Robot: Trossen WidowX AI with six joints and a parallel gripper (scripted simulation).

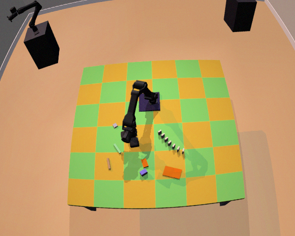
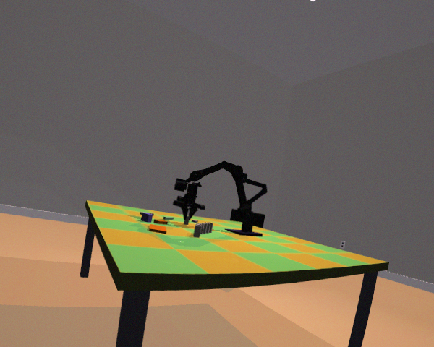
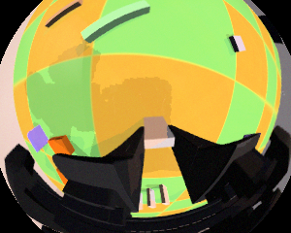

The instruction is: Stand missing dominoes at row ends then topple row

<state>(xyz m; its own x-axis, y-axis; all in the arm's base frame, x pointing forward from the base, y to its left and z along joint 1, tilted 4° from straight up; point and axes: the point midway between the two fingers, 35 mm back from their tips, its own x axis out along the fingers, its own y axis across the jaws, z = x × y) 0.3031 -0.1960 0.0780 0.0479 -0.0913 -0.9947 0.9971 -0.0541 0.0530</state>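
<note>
My gripper (image 2: 186, 217) (image 3: 155, 129) points down with its fingertips on both sides of a pale domino (image 2: 186, 223) (image 3: 158, 141) and is shut on it. That domino stands upright on the table, left of the row in the top view, where the arm hides it. Several pale dominoes (image 1: 169, 142) (image 2: 206, 228) (image 3: 151, 197) stand in a slightly curved, evenly spaced row. Another pale domino (image 1: 114, 125) (image 3: 239, 44) lies flat left of the arm in the top view.
A green bar (image 1: 117, 148) (image 3: 115, 20) and a brown bar (image 1: 108, 163) (image 3: 63, 14) lie on the left. An orange block (image 1: 144, 162), a purple block (image 1: 143, 172) and a larger orange slab (image 1: 172, 172) (image 2: 158, 228) lie toward the front.
</note>
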